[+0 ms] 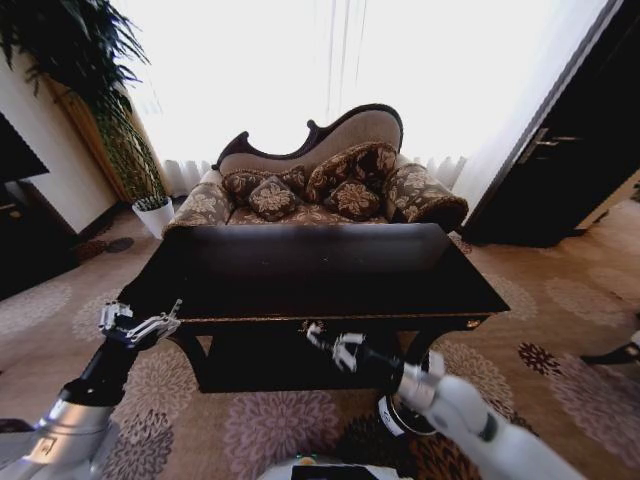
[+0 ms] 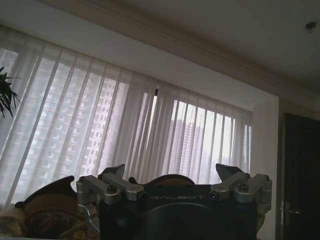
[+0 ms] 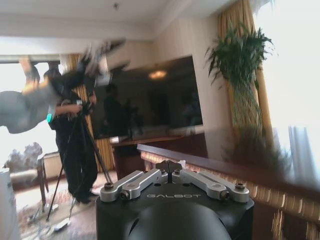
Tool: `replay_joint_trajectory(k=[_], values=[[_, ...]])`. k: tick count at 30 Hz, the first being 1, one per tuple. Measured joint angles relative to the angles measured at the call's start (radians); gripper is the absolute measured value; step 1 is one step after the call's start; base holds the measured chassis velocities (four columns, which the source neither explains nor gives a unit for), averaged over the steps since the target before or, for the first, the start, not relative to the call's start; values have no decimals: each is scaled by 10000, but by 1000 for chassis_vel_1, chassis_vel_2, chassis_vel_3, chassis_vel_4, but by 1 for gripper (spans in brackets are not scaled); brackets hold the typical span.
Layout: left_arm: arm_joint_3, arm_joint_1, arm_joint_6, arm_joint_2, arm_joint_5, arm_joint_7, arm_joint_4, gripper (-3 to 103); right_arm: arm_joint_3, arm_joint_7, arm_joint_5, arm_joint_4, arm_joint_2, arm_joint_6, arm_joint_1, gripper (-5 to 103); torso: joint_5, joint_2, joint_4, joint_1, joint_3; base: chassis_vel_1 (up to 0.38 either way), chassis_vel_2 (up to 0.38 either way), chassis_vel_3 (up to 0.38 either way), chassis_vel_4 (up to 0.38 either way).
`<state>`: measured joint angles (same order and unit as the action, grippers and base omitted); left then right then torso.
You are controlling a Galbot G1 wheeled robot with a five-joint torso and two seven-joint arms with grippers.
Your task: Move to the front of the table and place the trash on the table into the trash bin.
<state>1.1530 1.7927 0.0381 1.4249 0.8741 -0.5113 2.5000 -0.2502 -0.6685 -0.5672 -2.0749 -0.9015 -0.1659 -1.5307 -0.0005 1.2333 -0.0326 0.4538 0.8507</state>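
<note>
The glossy dark table point(image 1: 330, 290) stands right before me, and its top shows nothing on it; the trash is in my right gripper. My left gripper point(image 1: 138, 324) hovers open at the table's front left corner, with nothing between its spread fingers point(image 2: 116, 173). My right gripper point(image 1: 333, 346) is shut on a small white piece of trash just below the front rail near the middle, its fingertips point(image 3: 168, 165) pressed together. The table's edge point(image 3: 225, 167) runs beside it. The trash bin point(image 1: 402, 415) stands on the carpet under the front right of the table, partly hidden by my right arm.
An ornate sofa point(image 1: 320, 185) with cushions stands close behind the table. A white plant pot point(image 1: 153, 212) is at the back left and a dark door point(image 1: 560, 180) at the right. A person with a tripod point(image 3: 75, 135) stands off to the side. Patterned carpet surrounds the table.
</note>
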Motion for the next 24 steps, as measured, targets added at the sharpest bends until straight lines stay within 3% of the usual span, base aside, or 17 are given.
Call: replay_joint_trajectory(k=[4, 12, 21, 24], values=[[-139, -184, 2, 52, -25, 9, 0, 100, 407, 54, 1209, 1840, -586, -506, -97, 0, 2, 0, 0, -1, 0, 0, 0, 0, 0], [-86, -297, 3, -9, 29, 8, 0, 100, 817, 887, 2230, 4202, -995, -399, 750, 0, 3, 0, 2, 1, 2, 0, 0, 0, 0], [27, -405, -38, -112, 98, 2, 0, 100, 1154, 3897, 3164, 6844, -2024, 1009, 1819, 0, 2, -1, 1, 1, 2, 0, 0, 0, 0], [49, -418, -46, -134, 132, 0, 0, 100, 1120, 4319, 3112, 7367, -2272, 1149, 2010, 0, 7, -2, 2, 1, 2, 0, 0, 0, 0]])
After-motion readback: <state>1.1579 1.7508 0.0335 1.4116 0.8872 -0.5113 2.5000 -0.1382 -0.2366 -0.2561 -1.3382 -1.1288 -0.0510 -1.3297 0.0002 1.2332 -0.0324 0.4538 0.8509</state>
